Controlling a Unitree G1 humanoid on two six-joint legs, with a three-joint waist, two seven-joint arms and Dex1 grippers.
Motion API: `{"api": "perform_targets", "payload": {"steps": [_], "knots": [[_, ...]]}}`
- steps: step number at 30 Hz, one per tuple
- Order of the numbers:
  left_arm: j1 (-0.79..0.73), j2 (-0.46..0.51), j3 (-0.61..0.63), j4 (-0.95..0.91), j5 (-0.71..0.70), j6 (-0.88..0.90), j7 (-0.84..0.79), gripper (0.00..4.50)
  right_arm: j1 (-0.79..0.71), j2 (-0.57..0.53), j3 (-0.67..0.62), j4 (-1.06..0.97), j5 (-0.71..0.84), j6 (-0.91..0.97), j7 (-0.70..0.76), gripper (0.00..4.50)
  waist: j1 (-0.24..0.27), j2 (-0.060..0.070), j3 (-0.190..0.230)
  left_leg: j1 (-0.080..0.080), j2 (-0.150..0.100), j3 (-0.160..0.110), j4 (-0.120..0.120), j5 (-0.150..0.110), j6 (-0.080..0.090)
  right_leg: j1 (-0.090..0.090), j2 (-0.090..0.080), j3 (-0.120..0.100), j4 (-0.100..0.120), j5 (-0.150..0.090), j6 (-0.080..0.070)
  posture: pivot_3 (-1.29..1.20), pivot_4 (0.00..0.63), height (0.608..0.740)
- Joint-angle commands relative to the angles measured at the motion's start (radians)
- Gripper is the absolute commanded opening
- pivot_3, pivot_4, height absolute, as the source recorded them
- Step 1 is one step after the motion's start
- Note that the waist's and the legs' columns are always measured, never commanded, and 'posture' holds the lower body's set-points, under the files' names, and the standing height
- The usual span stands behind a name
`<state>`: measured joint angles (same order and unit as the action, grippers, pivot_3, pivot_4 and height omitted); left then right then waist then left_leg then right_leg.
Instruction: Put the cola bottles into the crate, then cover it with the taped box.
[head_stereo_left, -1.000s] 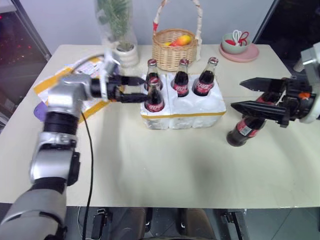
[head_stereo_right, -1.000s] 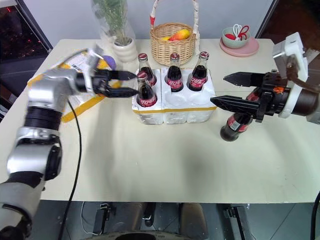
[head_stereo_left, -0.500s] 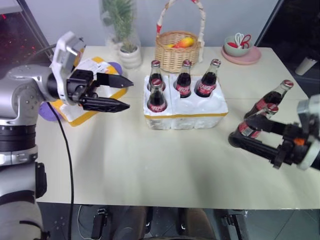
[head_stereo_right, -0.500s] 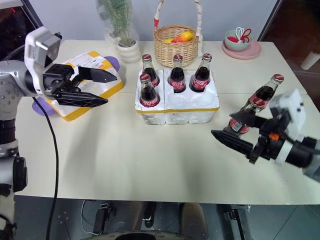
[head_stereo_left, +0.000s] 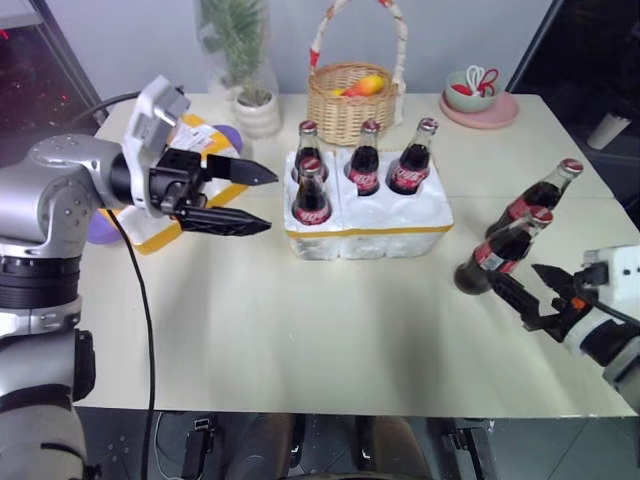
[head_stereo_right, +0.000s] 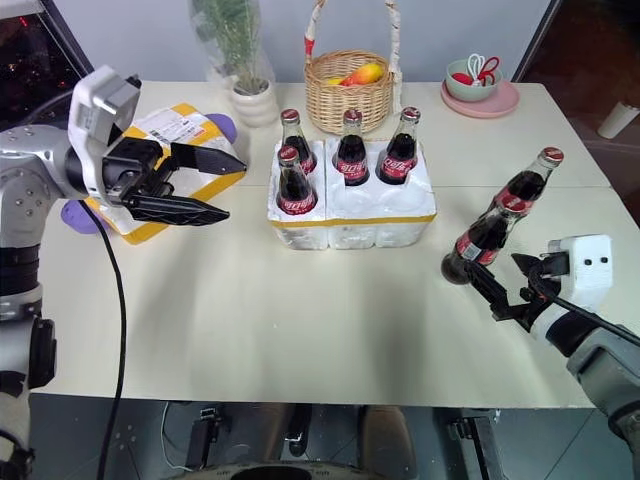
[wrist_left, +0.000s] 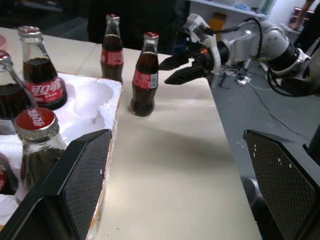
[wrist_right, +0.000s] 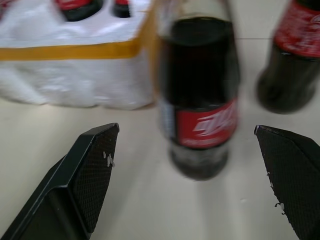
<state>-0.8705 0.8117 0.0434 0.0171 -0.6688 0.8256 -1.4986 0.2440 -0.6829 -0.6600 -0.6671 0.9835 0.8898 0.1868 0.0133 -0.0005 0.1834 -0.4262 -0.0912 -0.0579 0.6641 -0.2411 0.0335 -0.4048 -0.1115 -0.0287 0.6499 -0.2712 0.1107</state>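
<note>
The white foam crate (head_stereo_left: 372, 222) with a yellow tape band stands mid-table. Several cola bottles sit in its wells, one at the front left (head_stereo_left: 311, 195) and three along the back (head_stereo_left: 364, 160). Two more cola bottles stand on the table to its right, one nearer (head_stereo_left: 497, 251) and one farther (head_stereo_left: 541, 195). My left gripper (head_stereo_left: 274, 202) hangs open left of the crate, over the edge of the taped box (head_stereo_right: 170, 130). My right gripper (head_stereo_right: 492, 265) is open and low, just short of the nearer loose bottle (wrist_right: 197, 100), which stands ahead between its fingers (wrist_right: 75, 175).
A wicker basket (head_stereo_left: 350, 100) with fruit, a potted plant (head_stereo_left: 245, 75) and a pink plate with a bowl (head_stereo_left: 478, 98) line the table's back. A purple object (head_stereo_left: 100, 225) lies by the taped box. The table's right edge is close to the loose bottles.
My left gripper has drawn back leftward from the crate's front-left bottle, still open. My right gripper has dropped from above the loose bottles to their near side.
</note>
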Motion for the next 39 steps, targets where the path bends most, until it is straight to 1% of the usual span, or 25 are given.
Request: {"api": "perform_targets", "payload": {"steps": [1,9,15,18,20,23,25,26,28,29,32,34,36,39], "knots": [[-0.008,-0.002,0.01,-0.026,-0.025,-0.01,0.011,4.43,-0.042,0.034,0.048,0.04,-0.066,-0.074,0.004,4.5,-0.001,0.0,0.0,0.0,0.0,0.0,0.0,0.0,0.0,0.0,0.0,0.0,0.0,0.0,0.0,0.0,0.15,0.74],[-0.012,-0.007,0.007,-0.033,-0.051,0.003,0.025,4.43,-0.122,0.099,0.145,0.163,-0.17,-0.169,0.044,4.5,-0.002,0.0,0.0,0.0,0.0,0.0,0.0,0.0,0.0,0.0,0.001,0.0,0.0,0.0,0.0,0.0,0.15,0.74],[-0.018,-0.007,-0.003,-0.039,-0.056,0.002,0.022,4.43,-0.192,0.12,0.187,0.256,-0.227,-0.216,0.078,4.5,-0.001,0.0,0.0,0.0,0.0,0.0,0.0,0.0,0.0,0.0,0.001,0.0,0.001,0.0,0.0,0.0,0.15,0.74],[-0.025,-0.008,-0.007,-0.032,-0.055,-0.005,0.026,4.5,-0.198,0.128,0.197,0.255,-0.229,-0.231,0.106,3.74,-0.001,0.0,0.0,0.0,0.0,0.0,0.0,0.0,0.0,0.0,0.001,0.0,0.001,0.0,0.0,0.0,0.15,0.74],[-0.026,-0.007,-0.008,-0.032,-0.057,-0.004,0.028,4.5,-0.2,0.128,0.19,0.225,-0.207,-0.229,0.12,2.8,-0.002,0.0,0.0,0.0,0.0,0.0,0.0,0.0,0.0,0.0,0.001,0.0,0.001,0.0,0.0,0.0,0.15,0.74],[-0.023,-0.008,-0.007,-0.035,-0.06,-0.003,0.033,4.5,-0.214,0.128,0.162,0.188,-0.155,-0.227,0.131,2.77,-0.002,0.0,0.0,0.0,0.0,0.0,0.0,0.0,0.0,-0.001,0.001,0.0,0.001,0.0,0.0,0.0,0.15,0.74],[-0.018,-0.006,-0.005,-0.039,-0.064,0.002,0.037,4.5,-0.239,0.114,0.138,0.155,-0.092,-0.224,0.148,2.77,-0.004,0.001,0.001,0.0,0.0,0.0,0.0,0.0,0.0,-0.001,0.001,0.001,0.001,0.0,0.0,0.0,0.15,0.74],[-0.014,-0.005,-0.003,-0.04,-0.066,0.002,0.038,4.5,-0.267,0.099,0.126,0.14,-0.049,-0.217,0.153,2.77,-0.005,0.002,0.001,0.0,0.0,0.0,0.0,0.0,0.0,-0.001,0.001,0.001,0.001,0.0,0.0,0.0,0.15,0.74],[-0.009,-0.001,0.001,-0.043,-0.071,0.006,0.041,4.5,-0.37,0.063,0.113,0.127,0.071,-0.186,0.14,2.77,-0.013,0.003,0.002,0.0,0.0,0.001,0.0,0.0,0.0,-0.002,0.001,0.001,0.002,0.0,0.0,0.0,0.15,0.74],[-0.005,0.002,0.002,-0.046,-0.073,0.006,0.042,4.5,-0.448,0.05,0.124,0.137,0.125,-0.166,0.12,2.77,-0.016,0.003,0.002,0.0,0.0,0.001,0.0,0.001,-0.001,-0.002,0.001,0.002,0.002,0.0,0.0,0.0,0.15,0.74],[0.003,0.007,0.006,-0.055,-0.081,0.006,0.049,4.5,-0.638,0.04,0.17,0.202,0.198,-0.123,0.053,2.77,-0.028,0.003,0.002,0.0,0.001,0.001,0.0,0.001,-0.001,-0.002,0.001,0.002,0.003,0.0,0.0,0.0,0.15,0.74],[0.008,0.01,0.011,-0.061,-0.083,0.004,0.056,4.5,-0.774,0.057,0.23,0.281,0.192,-0.1,0.03,2.77,-0.03,0.003,0.002,0.0,0.002,0.001,-0.002,0.001,-0.001,-0.003,0.002,0.002,0.003,0.0,0.0,0.0,0.15,0.74],[0.013,0.01,0.014,-0.065,-0.083,0.0,0.063,4.5,-0.872,0.08,0.294,0.356,0.153,-0.088,0.027,2.77,-0.027,0.003,0.001,0.0,0.002,0.001,-0.002,0.001,-0.002,-0.003,0.003,0.002,0.003,0.0,0.0,0.0,0.15,0.74],[0.018,0.013,0.02,-0.073,-0.087,-0.002,0.075,4.5,-0.935,0.096,0.366,0.421,0.086,-0.085,0.047,2.77,-0.021,0.003,0.001,0.0,0.002,0.001,-0.003,0.001,-0.002,-0.004,0.003,0.002,0.003,0.0,-0.001,0.0,0.15,0.74]]}}
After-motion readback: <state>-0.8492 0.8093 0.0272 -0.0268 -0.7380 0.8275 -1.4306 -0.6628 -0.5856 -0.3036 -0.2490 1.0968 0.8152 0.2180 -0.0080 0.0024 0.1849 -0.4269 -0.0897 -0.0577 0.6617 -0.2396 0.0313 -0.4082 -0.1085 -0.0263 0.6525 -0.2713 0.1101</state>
